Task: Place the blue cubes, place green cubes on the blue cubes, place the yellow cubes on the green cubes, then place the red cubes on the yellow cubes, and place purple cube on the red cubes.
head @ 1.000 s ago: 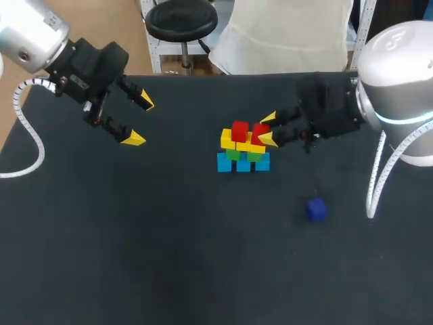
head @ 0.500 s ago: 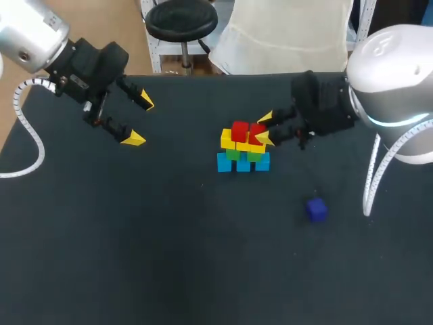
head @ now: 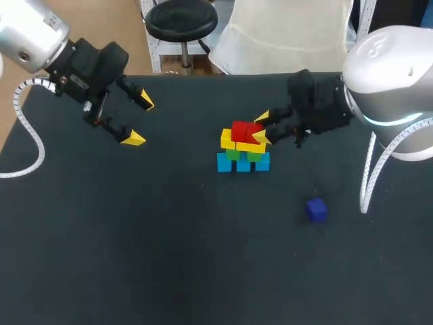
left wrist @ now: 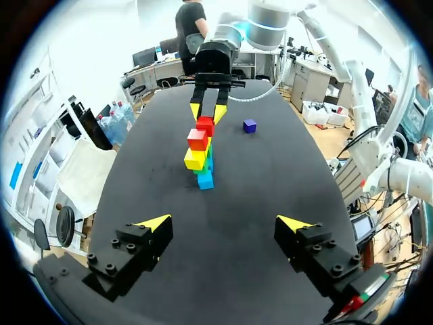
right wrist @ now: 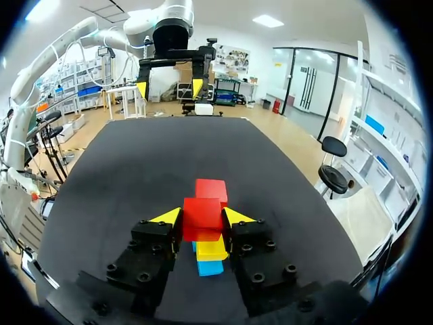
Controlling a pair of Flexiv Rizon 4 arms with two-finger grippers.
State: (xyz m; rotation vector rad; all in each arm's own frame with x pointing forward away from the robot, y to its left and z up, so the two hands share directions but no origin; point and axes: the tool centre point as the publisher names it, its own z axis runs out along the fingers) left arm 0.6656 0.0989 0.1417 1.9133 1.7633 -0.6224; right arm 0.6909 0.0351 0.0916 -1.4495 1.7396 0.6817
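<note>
So the right pincer [head: 260, 127] is pinching a red cube [right wrist: 202, 213] from both sides, right on top of the yellow cubes [head: 229, 140] and snug beside the other red cube [right wrist: 212, 189] on that layer. My guess is it's gripping so it can square the two reds up before letting go, since the purple one needs a flat pair to sit on. Underneath, the green cubes [head: 233, 154] are sitting on the blue cubes [head: 225, 163], pyramid-style, with the green layer narrower than the blue. The purple cube [head: 316, 209] is lying alone on the bench [head: 135, 237], well apart from the stack on the right arm's side, presumably the last piece to go. The left pincer [head: 141, 121] is hovering spread and empty over the far left, parked out of the way I reckon.
</note>
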